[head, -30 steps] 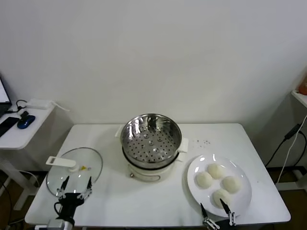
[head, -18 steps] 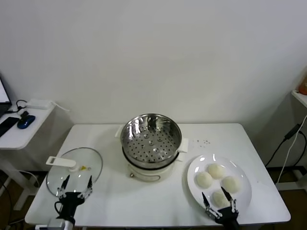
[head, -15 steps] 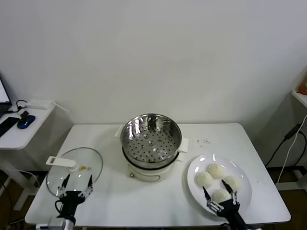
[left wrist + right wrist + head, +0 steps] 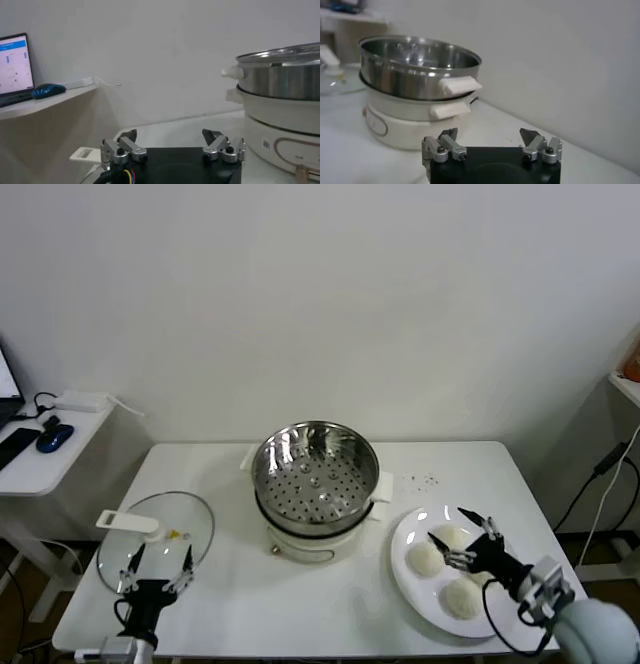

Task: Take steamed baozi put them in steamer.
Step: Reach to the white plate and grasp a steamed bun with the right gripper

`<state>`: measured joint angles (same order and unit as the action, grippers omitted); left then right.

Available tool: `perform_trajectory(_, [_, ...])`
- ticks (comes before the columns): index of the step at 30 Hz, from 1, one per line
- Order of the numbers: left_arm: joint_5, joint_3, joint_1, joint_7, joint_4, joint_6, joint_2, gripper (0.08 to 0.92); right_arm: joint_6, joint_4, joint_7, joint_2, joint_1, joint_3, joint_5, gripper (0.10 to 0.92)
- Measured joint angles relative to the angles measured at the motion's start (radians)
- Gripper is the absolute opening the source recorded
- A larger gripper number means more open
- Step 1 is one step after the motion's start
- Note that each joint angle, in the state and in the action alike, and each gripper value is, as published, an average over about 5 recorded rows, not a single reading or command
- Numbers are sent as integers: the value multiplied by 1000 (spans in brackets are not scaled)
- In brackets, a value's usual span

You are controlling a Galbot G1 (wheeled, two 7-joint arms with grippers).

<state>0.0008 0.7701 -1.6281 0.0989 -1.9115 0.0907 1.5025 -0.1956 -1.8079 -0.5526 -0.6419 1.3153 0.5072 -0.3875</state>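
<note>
The steamer is a shiny perforated steel basket on a cream cooker base at the table's middle, with nothing in it. Four steamed baozi lie on the white plate at the right: one far, one left, one near, and one at the right mostly hidden under my right gripper. My right gripper hovers open over the far bun, reaching in from the right, and its body hides the plate's right part. The right wrist view shows open jaws facing the steamer, with no bun between them. My left gripper waits open above the lid.
A round glass lid with a white handle lies at the front left of the table. A side desk with a blue mouse stands further left. In the left wrist view the steamer rises beyond my open jaws.
My right gripper moved from the plate's front edge up and back over the buns, swinging so it now reaches in from the right. It stays open. The left arm has not moved.
</note>
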Motion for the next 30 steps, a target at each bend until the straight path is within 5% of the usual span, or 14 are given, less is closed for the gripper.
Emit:
perform_trajectory(13, [-9, -7, -3, -1, 3, 7, -13, 823, -10, 229, -373, 223, -614, -521, 42, 823])
perform_trajectory(30, [-4, -11, 15, 0, -9, -13, -17, 823, 17, 525, -550, 104, -1442, -1466, 69, 823])
